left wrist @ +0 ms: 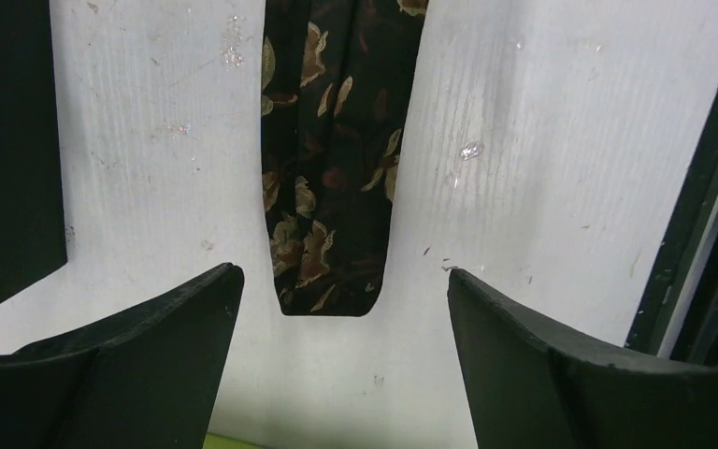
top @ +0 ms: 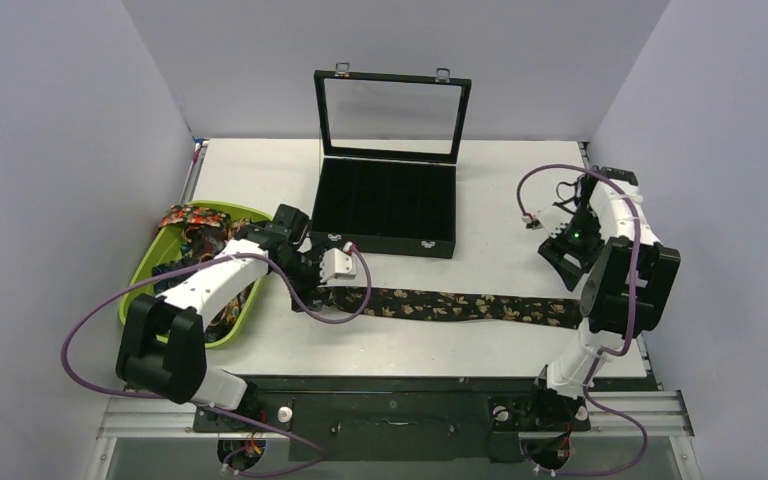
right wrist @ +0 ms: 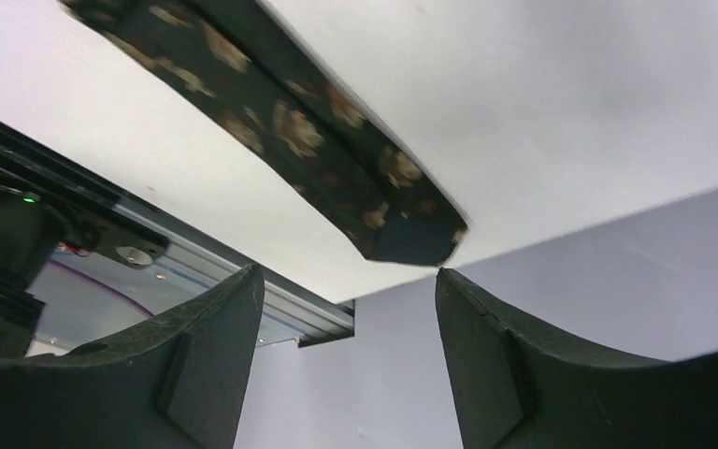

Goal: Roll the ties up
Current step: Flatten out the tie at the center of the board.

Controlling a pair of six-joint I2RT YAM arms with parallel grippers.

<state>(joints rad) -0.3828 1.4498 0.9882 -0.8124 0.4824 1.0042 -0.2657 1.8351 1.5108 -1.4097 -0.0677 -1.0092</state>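
White tabletop (top: 260,170) boxed by pale grey walls; read it from the near edge outward.

Nearest you, past the metal rail (top: 390,415) carrying the arm bases, the floral tie (top: 460,305), dark with tan-gold blooms, lies flat and straight across the table, left to right. Its narrow end sits just ahead of the left gripper (left wrist: 344,281), whose fingers are spread with nothing between them. Its wide pointed end lies near the table's right edge, just ahead of the right gripper (right wrist: 346,281), likewise spread and empty.

Farther left, a green bin (top: 225,335) holds the remaining ties (top: 195,218) in a loose heap. Beyond the centre stands a black compartmented case (top: 388,205), its glass lid (top: 390,105) raised.

The step in hand appears to be starting the roll. You would do well to pinch the narrow end squarely across its width, fold it over once tightly, and keep both edges stacked as you turn. Let your right gripper steady the length so the cloth feeds straight; a skewed first turn will likely cone.

No brand, label or writing is legible.
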